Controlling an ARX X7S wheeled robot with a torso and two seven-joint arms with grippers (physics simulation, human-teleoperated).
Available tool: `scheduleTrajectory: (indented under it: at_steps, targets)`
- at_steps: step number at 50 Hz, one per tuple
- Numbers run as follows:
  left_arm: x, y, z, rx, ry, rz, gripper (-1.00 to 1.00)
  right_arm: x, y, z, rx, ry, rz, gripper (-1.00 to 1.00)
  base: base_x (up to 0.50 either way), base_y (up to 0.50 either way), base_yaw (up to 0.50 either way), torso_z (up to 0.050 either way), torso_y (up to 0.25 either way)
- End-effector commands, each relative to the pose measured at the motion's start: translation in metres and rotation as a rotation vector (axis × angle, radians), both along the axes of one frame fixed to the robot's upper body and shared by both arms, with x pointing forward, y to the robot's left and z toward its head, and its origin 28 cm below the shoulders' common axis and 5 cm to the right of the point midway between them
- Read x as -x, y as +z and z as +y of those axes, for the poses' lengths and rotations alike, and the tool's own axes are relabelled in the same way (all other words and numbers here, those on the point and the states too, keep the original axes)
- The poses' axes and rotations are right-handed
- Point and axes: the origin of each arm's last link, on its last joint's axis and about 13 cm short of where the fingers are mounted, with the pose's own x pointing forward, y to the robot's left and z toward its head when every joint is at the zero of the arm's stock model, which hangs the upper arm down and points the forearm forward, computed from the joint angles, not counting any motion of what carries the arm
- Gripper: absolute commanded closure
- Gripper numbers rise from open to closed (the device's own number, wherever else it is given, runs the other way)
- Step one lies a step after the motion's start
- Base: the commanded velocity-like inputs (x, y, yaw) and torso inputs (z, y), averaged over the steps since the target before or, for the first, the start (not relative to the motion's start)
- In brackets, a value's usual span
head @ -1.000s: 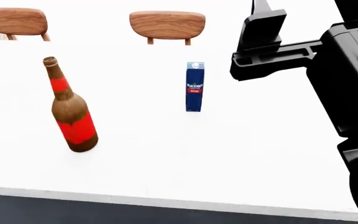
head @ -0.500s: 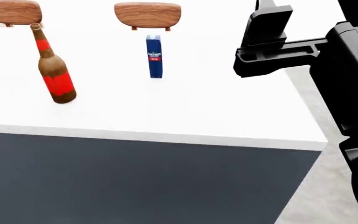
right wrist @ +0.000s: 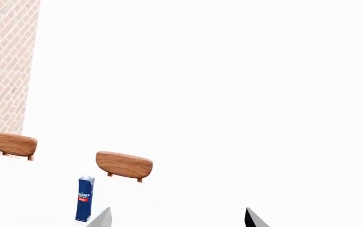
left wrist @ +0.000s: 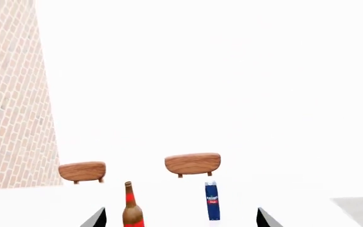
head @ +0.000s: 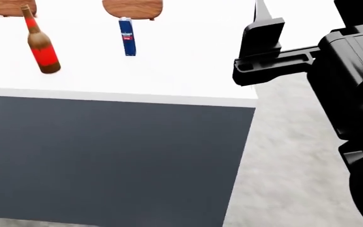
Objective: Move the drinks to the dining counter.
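The right gripper hangs wide and empty beside the counter's corner; the left gripper, likewise wide, holds nothing. The bottle and the carton stand upright on the counter, near the stools, apparently delivered. The green bottle is out of view, so it probably remains to be fetched.

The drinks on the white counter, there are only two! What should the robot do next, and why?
Probably turn away to look for the third drink. The brown bottle and the juice carton already stand upright on the dining counter, the olive-green bottle is in none of the views, and the left gripper and right gripper are both open and empty.
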Motion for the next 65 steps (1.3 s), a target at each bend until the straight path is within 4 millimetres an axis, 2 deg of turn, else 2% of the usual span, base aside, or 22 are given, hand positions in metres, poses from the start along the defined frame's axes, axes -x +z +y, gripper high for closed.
scheduleTrajectory:
  at_steps: [1, 7, 65]
  targets:
    - [-0.0003, 0.0001, 0.0008, -0.003, 0.000, 0.003, -1.00, -0.0006, -0.0009, 0.0004, 0.037, -0.015, 0.005, -1.00, 0.40, -0.47, 0.00, 0.000, 0.000]
    - [-0.0014, -0.0009, 0.0007, -0.008, 0.002, 0.007, -1.00, -0.0013, -0.0007, -0.0019, 0.053, -0.070, 0.002, -1.00, 0.21, -0.49, -0.17, 0.000, 0.000]
    - [-0.0044, -0.0062, -0.0007, -0.018, 0.011, 0.011, -1.00, 0.0036, -0.0019, -0.0080, 0.050, -0.115, 0.006, -1.00, -0.03, -0.50, -0.33, 0.000, 0.000]
